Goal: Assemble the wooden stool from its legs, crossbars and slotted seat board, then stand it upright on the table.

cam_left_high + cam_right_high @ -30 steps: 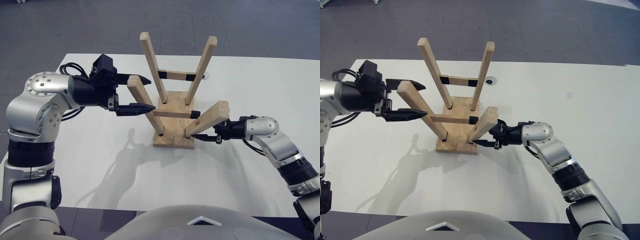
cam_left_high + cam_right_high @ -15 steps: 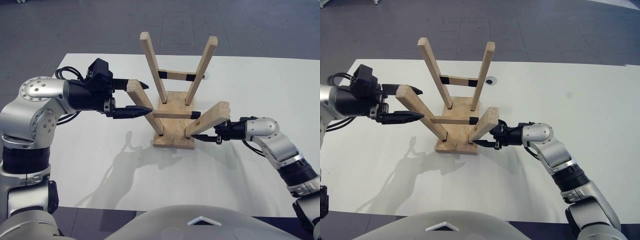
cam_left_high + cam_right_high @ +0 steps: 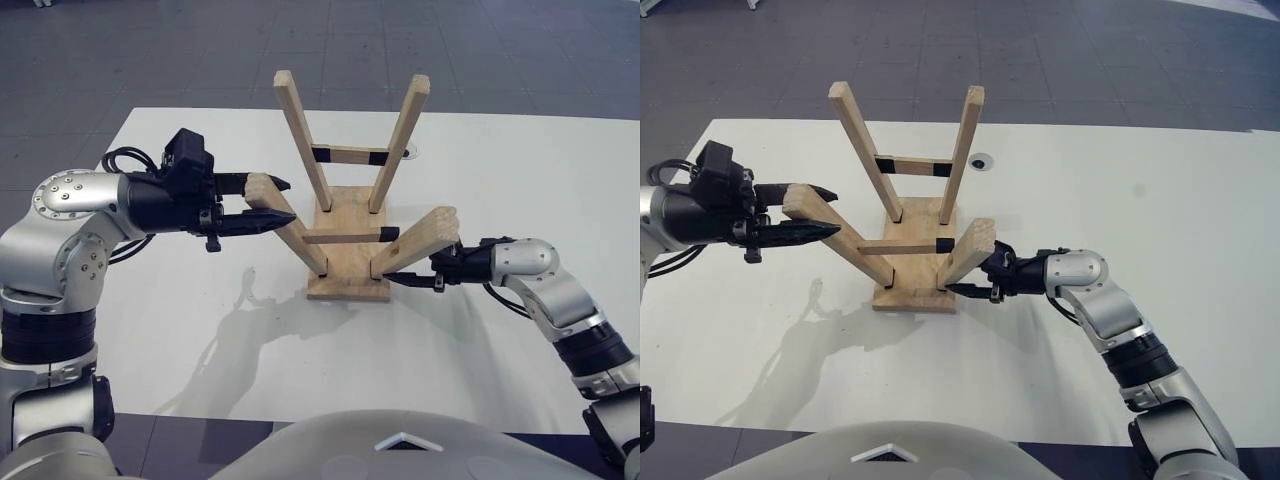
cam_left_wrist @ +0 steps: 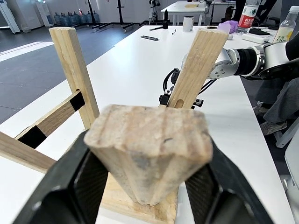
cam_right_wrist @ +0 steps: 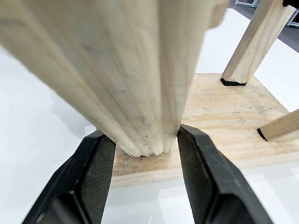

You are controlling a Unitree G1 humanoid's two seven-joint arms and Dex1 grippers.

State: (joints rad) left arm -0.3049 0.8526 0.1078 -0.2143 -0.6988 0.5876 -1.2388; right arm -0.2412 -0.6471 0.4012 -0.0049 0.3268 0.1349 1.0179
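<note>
The stool (image 3: 348, 215) stands upside down mid-table (image 3: 500, 180), its seat board (image 3: 348, 287) flat on the surface and its four legs pointing up. Coming in from 9 o'clock, the left gripper (image 3: 282, 201) clamps the top end of the near-left leg (image 3: 290, 220), which leans toward 10 o'clock. From 3 o'clock, the right gripper (image 3: 400, 274) pinches the near-right leg (image 3: 418, 238) low down, just above the board.
</note>
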